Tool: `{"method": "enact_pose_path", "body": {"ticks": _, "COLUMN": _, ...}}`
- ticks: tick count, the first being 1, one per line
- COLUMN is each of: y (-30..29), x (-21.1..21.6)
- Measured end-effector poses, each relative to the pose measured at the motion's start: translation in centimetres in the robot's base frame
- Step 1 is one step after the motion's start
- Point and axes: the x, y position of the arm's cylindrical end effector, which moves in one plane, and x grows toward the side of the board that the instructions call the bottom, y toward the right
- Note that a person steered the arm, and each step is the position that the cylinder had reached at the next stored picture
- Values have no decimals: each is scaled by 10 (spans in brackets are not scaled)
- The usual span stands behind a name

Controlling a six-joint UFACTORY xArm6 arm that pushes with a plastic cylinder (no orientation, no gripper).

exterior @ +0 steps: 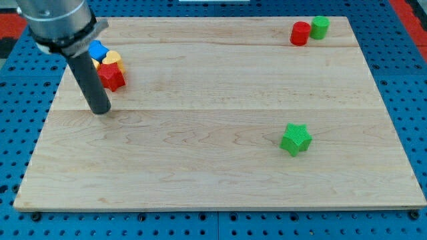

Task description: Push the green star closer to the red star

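Note:
The green star [295, 139] lies on the wooden board at the view's lower right. The red star [111, 77] lies far off at the view's upper left, touching a yellow block [112, 60] and close to a blue block [98, 50]. My tip [100, 110] rests on the board just below and left of the red star, a small gap from it. The tip is far to the left of the green star.
A red cylinder [300, 33] and a green cylinder [320, 27] stand together at the view's upper right corner of the board [213, 173]. A blue perforated table surrounds the board.

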Motion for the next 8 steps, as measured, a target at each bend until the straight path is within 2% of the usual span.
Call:
{"method": "enact_pose_path", "body": {"ticks": 1, "y": 41, "x": 51}}
{"method": "enact_pose_path", "body": {"ticks": 2, "y": 117, "x": 106}}
{"method": "enact_pose_path", "body": {"ticks": 3, "y": 208, "x": 136}}
{"method": "enact_pose_path", "body": {"ticks": 4, "y": 287, "x": 139}}
{"method": "enact_pose_path", "body": {"ticks": 5, "y": 329, "x": 128}}
{"method": "enact_pose_path", "body": {"ticks": 7, "y": 329, "x": 67}}
{"method": "enact_pose_path", "body": {"ticks": 8, "y": 329, "x": 61}}
